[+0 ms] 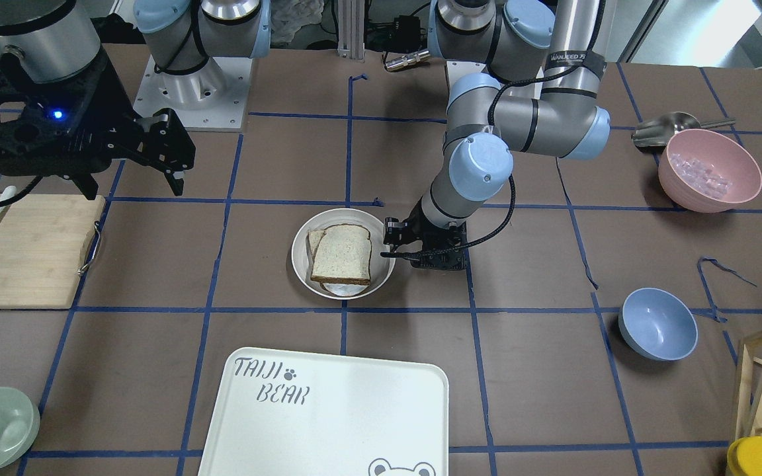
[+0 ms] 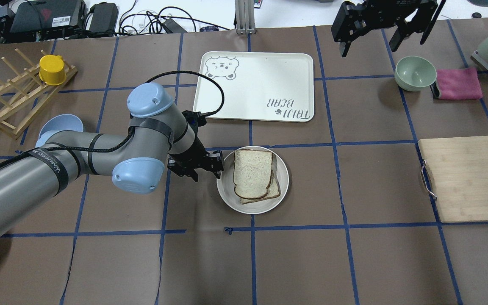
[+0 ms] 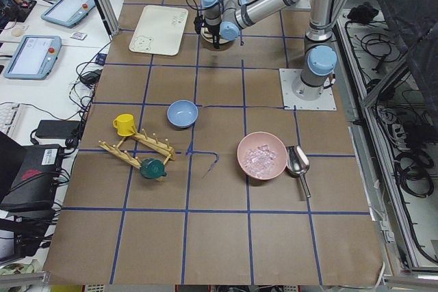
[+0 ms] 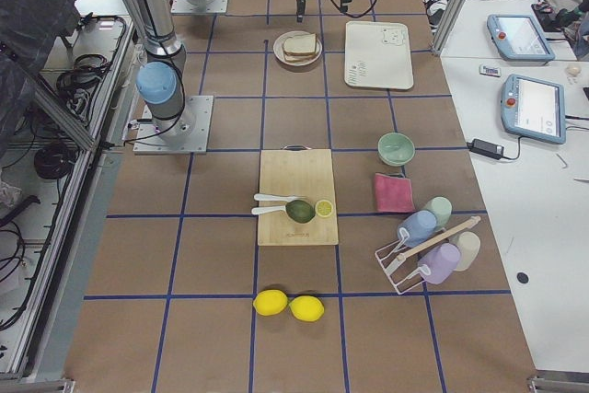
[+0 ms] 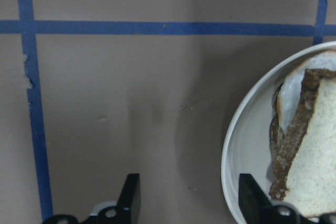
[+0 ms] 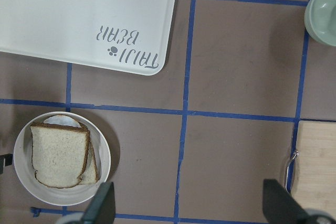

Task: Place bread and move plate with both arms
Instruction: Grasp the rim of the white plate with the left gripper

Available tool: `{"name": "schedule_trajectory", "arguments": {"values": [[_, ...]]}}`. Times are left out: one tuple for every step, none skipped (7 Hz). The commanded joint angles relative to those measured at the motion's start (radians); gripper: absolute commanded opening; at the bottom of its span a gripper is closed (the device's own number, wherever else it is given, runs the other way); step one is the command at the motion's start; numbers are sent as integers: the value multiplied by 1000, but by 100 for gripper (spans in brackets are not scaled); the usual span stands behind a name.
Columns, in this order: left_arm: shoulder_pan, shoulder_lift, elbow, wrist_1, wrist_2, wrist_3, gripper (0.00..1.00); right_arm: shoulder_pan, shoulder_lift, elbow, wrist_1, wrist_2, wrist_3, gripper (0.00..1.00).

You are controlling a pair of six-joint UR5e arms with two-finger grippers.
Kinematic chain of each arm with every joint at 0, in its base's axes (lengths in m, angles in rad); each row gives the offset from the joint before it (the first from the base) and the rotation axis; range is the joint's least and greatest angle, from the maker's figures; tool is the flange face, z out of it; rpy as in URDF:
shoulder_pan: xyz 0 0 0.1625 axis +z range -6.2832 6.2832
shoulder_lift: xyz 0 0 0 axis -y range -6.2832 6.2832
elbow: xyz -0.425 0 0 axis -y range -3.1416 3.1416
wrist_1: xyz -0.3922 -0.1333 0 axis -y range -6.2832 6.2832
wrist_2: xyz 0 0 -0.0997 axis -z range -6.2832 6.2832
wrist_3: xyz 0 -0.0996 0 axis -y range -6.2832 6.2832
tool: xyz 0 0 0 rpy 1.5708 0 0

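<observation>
Bread lies flat on the plate, stacked on a second slice that peeks out at its right. The placing looks done, so I judge that moving the plate is the step in hand. My left gripper sits low at the plate's left rim, jaws wide apart and holding nothing. In the wrist view one finger stands over bare table and the other over the dish just inside the rim. To grip well I should close on the rim alone, clear of the dark crust near that inner finger, and keep the plate level so the slices don't slide. My right gripper hangs high at the far right, open and empty, well apart from the plate. It needs to reach the right rim before any lift.
</observation>
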Motion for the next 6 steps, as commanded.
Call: {"name": "schedule_trajectory", "arguments": {"values": [[-9, -39, 1, 34, -20, -1, 68, -3, -4, 17, -18, 1, -1, 100], [-9, -56, 1, 45, -56, -19, 60, -3, -4, 17, -18, 1, -1, 100], [-9, -68, 6, 45, -61, -48, 19, -3, -4, 19, -18, 1, -1, 100], [-9, -71, 7, 46, -60, -50, 0, -1, -4, 19, -18, 1, -1, 100], [-9, -70, 9, 46, -60, -53, 0, 2, -4, 20, -14, 1, -1, 100], [-9, -62, 10, 49, -58, -76, 0, 2, -4, 19, -14, 1, -3, 100]]}}
